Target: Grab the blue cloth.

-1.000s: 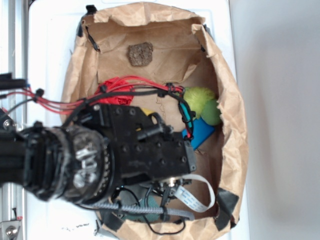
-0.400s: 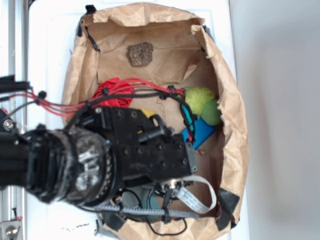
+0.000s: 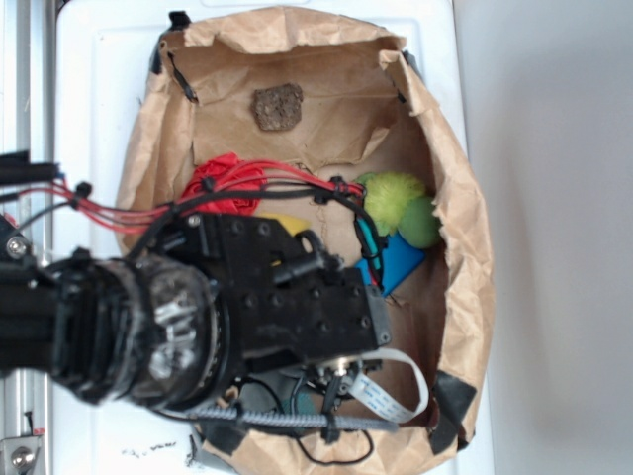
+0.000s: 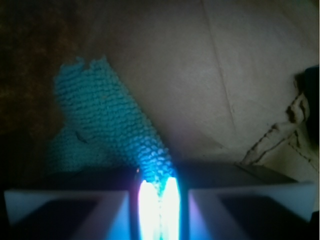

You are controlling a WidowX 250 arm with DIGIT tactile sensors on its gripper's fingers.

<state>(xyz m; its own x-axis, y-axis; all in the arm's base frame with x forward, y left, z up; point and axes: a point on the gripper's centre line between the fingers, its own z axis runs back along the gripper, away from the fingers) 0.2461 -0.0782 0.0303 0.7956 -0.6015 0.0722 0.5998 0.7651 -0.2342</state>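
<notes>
White tabletop, brown paper bag lying open on it

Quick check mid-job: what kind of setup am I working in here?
Likely a lab test station: a brown paper bag laid open as a bin on a white table, with a blue cloth pinched in the end effector and fuzzy green toys.

No readable text, label, brand, number or sign is shown in either view; faint dark marks at the near edge of the exterior view cannot be made out.
</notes>
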